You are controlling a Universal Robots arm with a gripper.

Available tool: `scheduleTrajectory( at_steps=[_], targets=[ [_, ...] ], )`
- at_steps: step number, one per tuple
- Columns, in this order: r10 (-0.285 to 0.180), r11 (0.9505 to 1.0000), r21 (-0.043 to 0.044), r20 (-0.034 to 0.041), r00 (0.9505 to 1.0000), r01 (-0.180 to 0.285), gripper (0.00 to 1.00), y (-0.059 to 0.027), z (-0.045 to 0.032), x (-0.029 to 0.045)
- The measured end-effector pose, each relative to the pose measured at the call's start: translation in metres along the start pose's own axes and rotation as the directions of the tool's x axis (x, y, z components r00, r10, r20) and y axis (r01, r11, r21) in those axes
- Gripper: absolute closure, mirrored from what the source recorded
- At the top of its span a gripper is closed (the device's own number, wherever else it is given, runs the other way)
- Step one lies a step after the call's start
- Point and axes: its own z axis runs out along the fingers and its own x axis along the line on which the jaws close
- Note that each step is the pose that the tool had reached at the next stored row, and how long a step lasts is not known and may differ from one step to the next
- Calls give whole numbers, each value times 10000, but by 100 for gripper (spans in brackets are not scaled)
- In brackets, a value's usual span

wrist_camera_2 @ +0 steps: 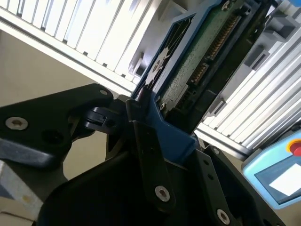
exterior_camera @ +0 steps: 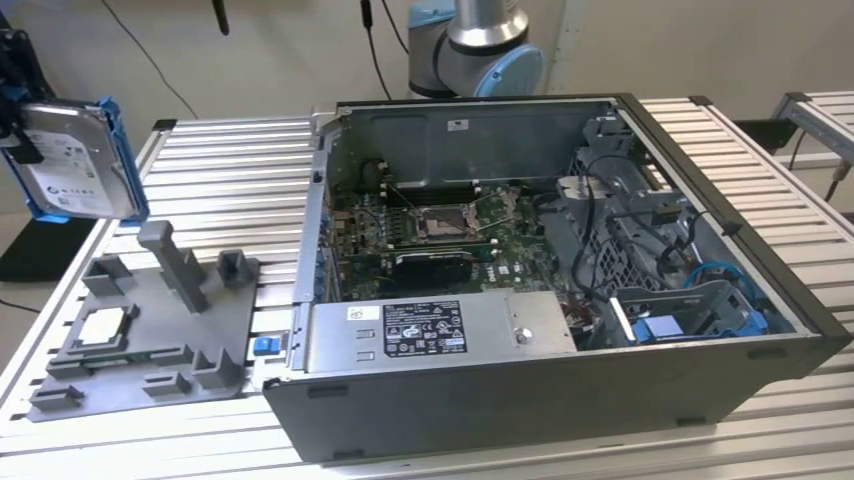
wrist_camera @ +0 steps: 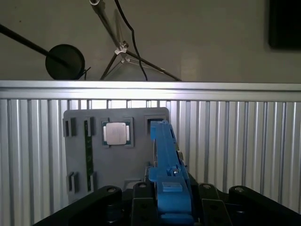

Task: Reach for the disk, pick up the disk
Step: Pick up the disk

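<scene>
The disk is a silver drive with a white label in a bright blue frame. It hangs upright in the air at the exterior view's far left, above the grey fixture plate. My gripper is shut on it from the left edge of that view. The first wrist view has the blue frame edge-on between my black fingers. In the second wrist view the disk's green circuit board faces the camera, and the gripper clamps the blue frame's end.
An open computer case fills the middle and right of the slatted aluminium table. The fixture plate carries upright pegs and a small square silver chip. The arm's base stands behind the case. A tripod stands beyond the table.
</scene>
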Motion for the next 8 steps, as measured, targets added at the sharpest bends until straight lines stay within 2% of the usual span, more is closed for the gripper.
scheduleTrajectory(
  at_steps=[3, 8],
  targets=[
    [-3, 10000, 78, 3, 10000, 3, 100, 0, -12, -1],
    [-17, 9990, 437, 8, 10000, 16, 100, 5, -16, -1]
  ],
)
